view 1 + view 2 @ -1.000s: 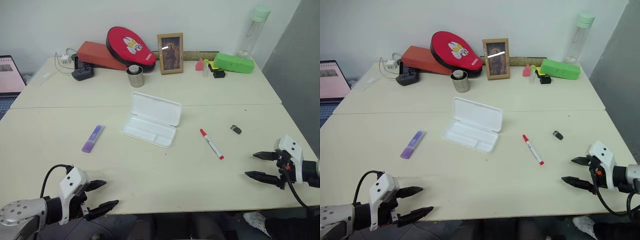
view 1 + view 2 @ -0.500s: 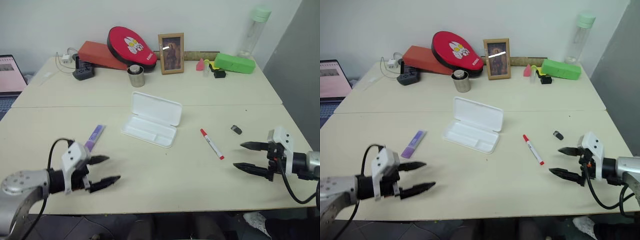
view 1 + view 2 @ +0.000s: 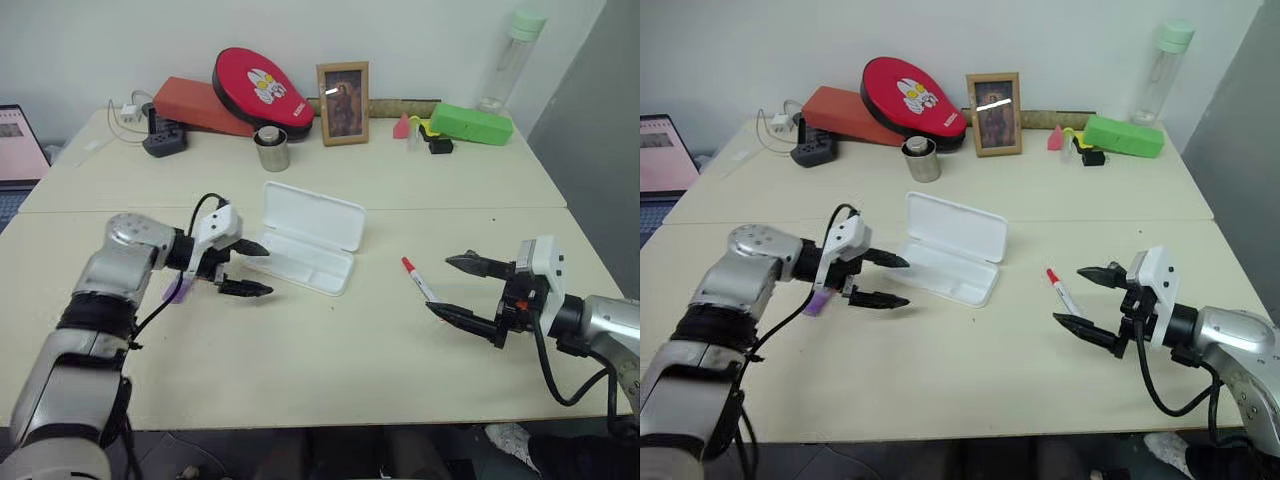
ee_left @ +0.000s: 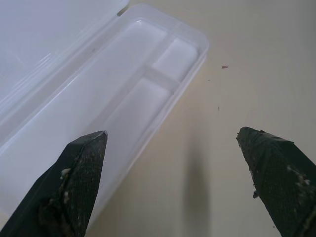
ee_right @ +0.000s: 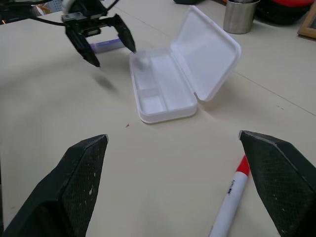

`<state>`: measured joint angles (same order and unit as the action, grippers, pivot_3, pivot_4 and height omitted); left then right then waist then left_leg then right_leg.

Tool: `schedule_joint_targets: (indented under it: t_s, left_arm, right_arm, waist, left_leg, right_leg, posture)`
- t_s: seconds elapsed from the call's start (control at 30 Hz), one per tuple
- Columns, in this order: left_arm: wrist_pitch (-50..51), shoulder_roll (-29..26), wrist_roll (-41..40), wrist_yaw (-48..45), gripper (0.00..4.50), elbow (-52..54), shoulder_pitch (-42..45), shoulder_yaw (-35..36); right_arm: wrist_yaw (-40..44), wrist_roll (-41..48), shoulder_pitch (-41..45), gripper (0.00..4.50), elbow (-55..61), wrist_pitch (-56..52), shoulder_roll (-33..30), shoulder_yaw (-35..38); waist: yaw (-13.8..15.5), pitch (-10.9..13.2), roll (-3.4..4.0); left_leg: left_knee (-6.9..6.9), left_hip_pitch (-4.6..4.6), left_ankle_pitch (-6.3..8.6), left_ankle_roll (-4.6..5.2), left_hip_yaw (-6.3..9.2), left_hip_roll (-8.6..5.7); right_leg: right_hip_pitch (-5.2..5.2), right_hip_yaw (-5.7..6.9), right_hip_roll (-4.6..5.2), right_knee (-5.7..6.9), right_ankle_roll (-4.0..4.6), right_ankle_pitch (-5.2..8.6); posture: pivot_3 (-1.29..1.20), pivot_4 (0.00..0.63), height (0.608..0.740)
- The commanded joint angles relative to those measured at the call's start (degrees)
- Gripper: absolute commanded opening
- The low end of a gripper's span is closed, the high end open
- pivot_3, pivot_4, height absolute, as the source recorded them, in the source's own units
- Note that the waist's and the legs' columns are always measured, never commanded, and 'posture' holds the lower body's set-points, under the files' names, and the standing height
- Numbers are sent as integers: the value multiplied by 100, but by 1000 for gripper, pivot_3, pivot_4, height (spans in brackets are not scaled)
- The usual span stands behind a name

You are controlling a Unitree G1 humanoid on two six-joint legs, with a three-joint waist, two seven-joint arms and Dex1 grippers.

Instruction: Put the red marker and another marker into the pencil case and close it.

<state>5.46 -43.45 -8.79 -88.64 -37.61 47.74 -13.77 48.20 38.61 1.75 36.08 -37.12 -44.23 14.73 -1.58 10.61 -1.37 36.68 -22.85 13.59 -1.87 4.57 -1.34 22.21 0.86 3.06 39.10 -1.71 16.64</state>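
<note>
Pencil case (image 3: pixel 305 240) lies open mid-counter (image 3: pixel 330 350). Left tool (image 3: pixel 243 268), spread, has swung in beside the case, past the purple marker (image 3: pixel 176 291), seemingly untouched. Right tool (image 3: pixel 460 289), spread, has moved near the red marker (image 3: pixel 418 279) right of the case. Nothing grasped yet.

the worktop (image 3: pixel 330 350) is pale cream. at centre frame the pencil case (image 3: pixel 305 240) is plain white, lid and tray alike. right of it the red marker (image 3: pixel 420 284) has a white barrel and red cap. a purple marker (image 3: pixel 177 290) peeks out at left. both pincers, left (image 3: pixel 249 268) and right (image 3: pixel 458 288), have black fingers on white housings. along the top: a red paddle (image 3: pixel 262 88) with a white cartoon figure, an orange-red box (image 3: pixel 195 106), a wood-framed picture (image 3: pixel 342 105), a bright green box (image 3: pixel 470 125), a steel cup (image 3: pixel 270 150).
</note>
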Motion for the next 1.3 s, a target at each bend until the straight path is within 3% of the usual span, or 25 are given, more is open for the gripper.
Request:
schedule_joint_targets:
  t_s: [0.03,0.17,0.3,0.97,1.3]
  left_arm:
    - [-713,240,437,-284,4500,-967,627,-186]
    - [-1031,405,529,-386,4500,-1457,907,-449]
    - [-1383,504,681,-386,3898,-1788,989,-642]
    - [-1967,806,1380,-174,11,-2604,1064,-457]
    - [-1453,622,916,-386,11,-1577,564,-210]
  right_arm:
    - [-256,172,-48,4470,386,-29,-1,214]
    - [-404,199,-194,4470,508,-41,-21,258]
    - [-522,236,-297,4500,608,-35,-17,317]
    - [-644,267,-528,4500,742,44,-101,406]
    - [16,763,-436,4500,721,138,-402,586]
  waist:
    - [-11,0,-1]
    - [-32,0,-1]
    - [-28,0,-1]
    - [-25,0,-1]
    - [-27,0,-1]
  left_leg:
    - [6,-2,1,2,0,-2]
    - [21,-3,12,21,-3,1]
    - [21,-6,13,23,0,4]
    - [25,-4,14,25,-1,2]
    - [27,-1,14,25,1,3]
  right_leg:
    - [-1,2,-3,-2,-3,-1]
    - [-2,-8,-4,0,-4,-2]
    - [0,-8,-2,-1,-4,-2]
    - [-2,-8,-1,1,-6,-3]
    - [-7,-8,-1,2,-7,-4]
  posture:
    - [0,150,740]
    - [0,150,740]
    - [0,150,740]
    - [0,150,740]
    - [0,150,740]
